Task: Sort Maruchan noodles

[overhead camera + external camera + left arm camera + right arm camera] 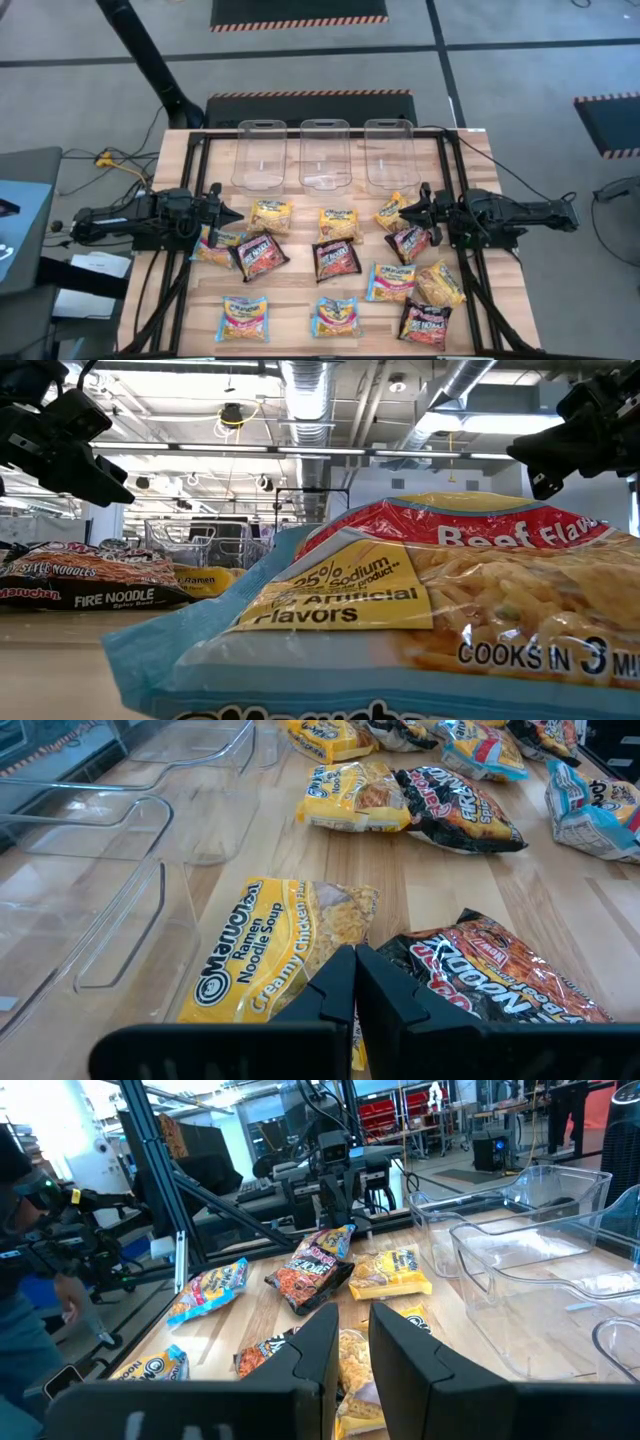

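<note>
Maruchan packets lie flat and scattered on the wooden table: yellow-orange ones, black-red ones and light blue ones. My left gripper hovers shut at the table's left, above the seam between a yellow packet and a black-red packet. My right gripper hovers at the right, slightly open, over a yellow packet. In the low view both grippers hang clear above the table.
Three clear plastic bins stand side by side along the far edge. A black frame borders the table. A light blue packet fills the low view's foreground. A person's arm shows beyond the table.
</note>
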